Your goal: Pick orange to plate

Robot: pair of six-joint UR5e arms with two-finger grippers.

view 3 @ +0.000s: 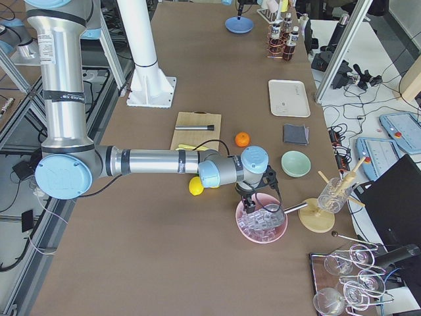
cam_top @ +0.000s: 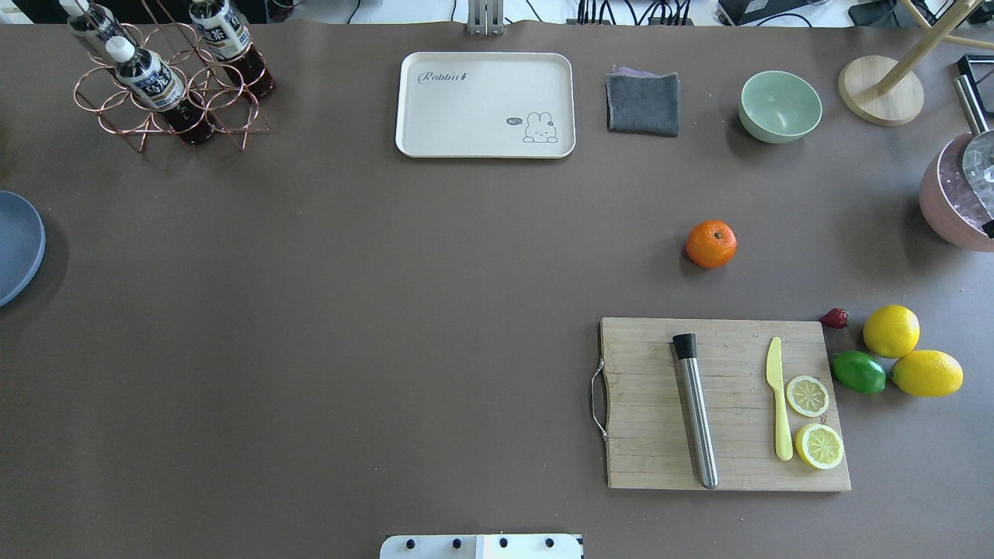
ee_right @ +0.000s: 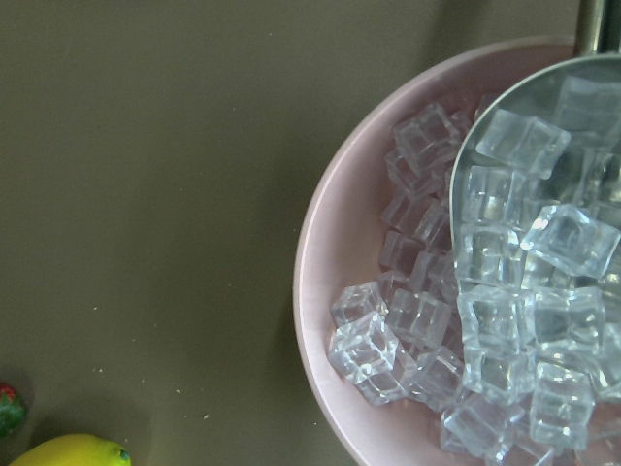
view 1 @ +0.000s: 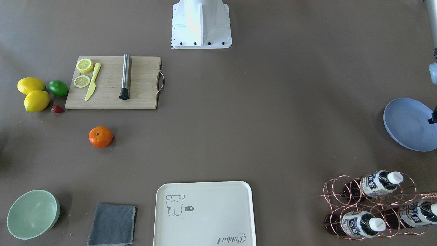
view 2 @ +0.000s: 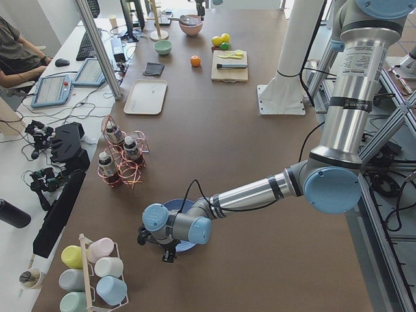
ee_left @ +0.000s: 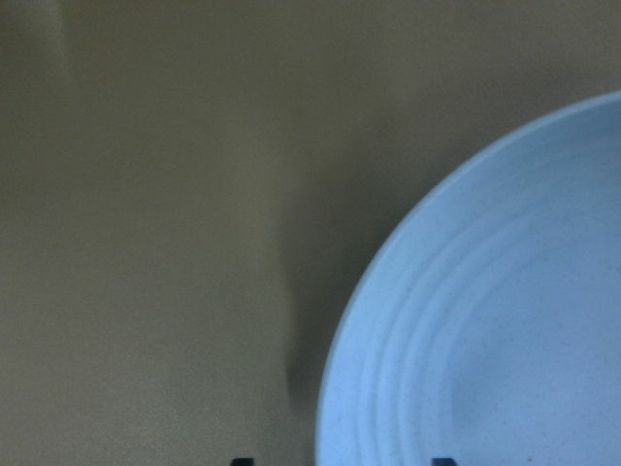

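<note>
The orange (view 1: 100, 136) lies alone on the brown table in front of the cutting board, with no gripper near it; it also shows in the overhead view as the orange (cam_top: 710, 244). The blue plate (view 1: 406, 124) sits at the table's far left end, cut off at the overhead view's edge as the plate (cam_top: 15, 244). My left gripper (view 2: 156, 244) hovers low over the plate's rim (ee_left: 485, 320). Two dark fingertips stand apart at the left wrist view's bottom edge, the plate's rim showing between them. My right gripper (view 3: 253, 204) hangs over the pink ice bowl; I cannot tell its state.
Cutting board (cam_top: 726, 404) carries a steel muddler, yellow knife and lemon slices. Lemons (cam_top: 891, 331), a lime (cam_top: 858, 371) and a strawberry lie beside it. Cream tray (cam_top: 485, 105), grey cloth (cam_top: 642, 102), green bowl (cam_top: 780, 106), bottle rack (cam_top: 163, 78) and pink ice bowl (ee_right: 320, 291) line the edges.
</note>
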